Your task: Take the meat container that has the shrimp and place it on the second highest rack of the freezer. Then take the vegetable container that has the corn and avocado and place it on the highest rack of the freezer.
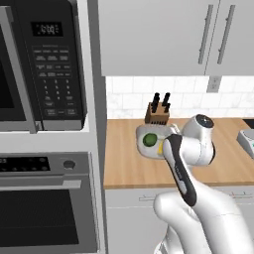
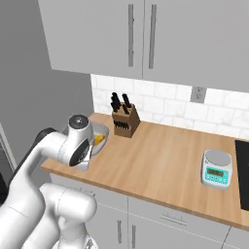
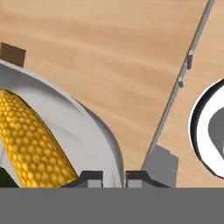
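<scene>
The vegetable container [image 1: 147, 135], a light grey oval bowl, sits on the wooden counter [image 1: 124, 163] in front of the knife block. It holds the dark green avocado [image 1: 149, 140] and the yellow corn [image 1: 159, 147]. In the hand view the corn [image 3: 30, 140] lies inside the bowl's thick rim [image 3: 94, 127], and my gripper [image 3: 114, 178] is shut on that rim, one fingertip [image 3: 89, 179] inside the bowl and one outside. From the right base view the bowl [image 2: 101, 132] peeks out behind my wrist. The meat container, the shrimp and the freezer are out of view.
A knife block [image 1: 158, 115] stands just behind the bowl against the tiled wall. A kitchen scale [image 2: 216, 169] sits farther right on the counter, beside a dark stovetop [image 2: 243, 170]. A microwave [image 1: 44, 64] and oven [image 1: 44, 208] fill the tall unit to the left.
</scene>
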Tool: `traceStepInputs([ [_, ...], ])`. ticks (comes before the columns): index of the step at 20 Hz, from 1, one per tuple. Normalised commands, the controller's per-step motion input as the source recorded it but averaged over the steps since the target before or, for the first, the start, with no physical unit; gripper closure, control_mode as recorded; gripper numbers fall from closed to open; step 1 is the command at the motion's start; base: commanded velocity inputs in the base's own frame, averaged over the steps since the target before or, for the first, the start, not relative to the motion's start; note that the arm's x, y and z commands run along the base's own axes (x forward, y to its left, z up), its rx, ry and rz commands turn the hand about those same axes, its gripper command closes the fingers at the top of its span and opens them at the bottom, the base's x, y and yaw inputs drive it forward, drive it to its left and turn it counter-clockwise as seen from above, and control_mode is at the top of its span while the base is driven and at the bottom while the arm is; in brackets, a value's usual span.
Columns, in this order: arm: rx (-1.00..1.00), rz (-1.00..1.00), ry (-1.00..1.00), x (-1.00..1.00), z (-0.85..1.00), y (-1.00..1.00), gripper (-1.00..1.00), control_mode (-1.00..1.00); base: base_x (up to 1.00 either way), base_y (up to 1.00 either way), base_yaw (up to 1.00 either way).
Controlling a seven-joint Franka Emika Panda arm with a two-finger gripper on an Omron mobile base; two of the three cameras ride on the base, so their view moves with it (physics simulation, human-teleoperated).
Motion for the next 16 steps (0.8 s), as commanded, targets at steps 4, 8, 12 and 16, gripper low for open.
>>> traceStepInputs([
  [4, -0.02, 0.16, 0.0, -0.71, 1.0, -0.45, 1.0, -1.0, 0.0, 0.0, 0.0],
  [8, -0.09, 0.24, 0.0, -0.53, 1.0, -0.38, 1.0, -1.0, 0.0, 0.0, 0.0],
  [12, -0.15, 0.32, 0.0, -0.5, 1.0, -0.24, 1.0, -1.0, 0.0, 0.0, 0.0],
  [16, -0.25, 0.46, 0.0, -0.85, 0.83, 0.01, 1.0, -1.0, 0.0, 0.0, 0.0],
])
